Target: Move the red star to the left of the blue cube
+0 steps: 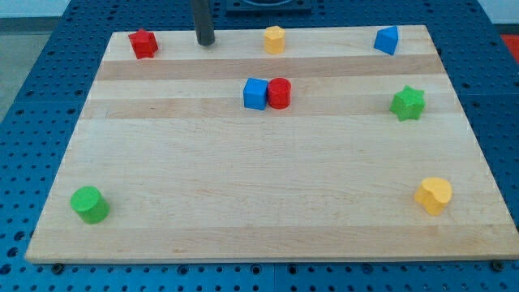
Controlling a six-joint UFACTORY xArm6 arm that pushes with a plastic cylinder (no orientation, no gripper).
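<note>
One view only, set in front of and above the pale wooden table (259,203), looking down at a slant toward its far edge. Far enough back to take in the whole top, near edge wide across the view's bottom, far edge narrower near the view's top. Blue perforated base (32,97) showing beyond both sides. Dark rod entering from the view's top, cut off by the frame, my tip (205,43) near the far edge.
</note>
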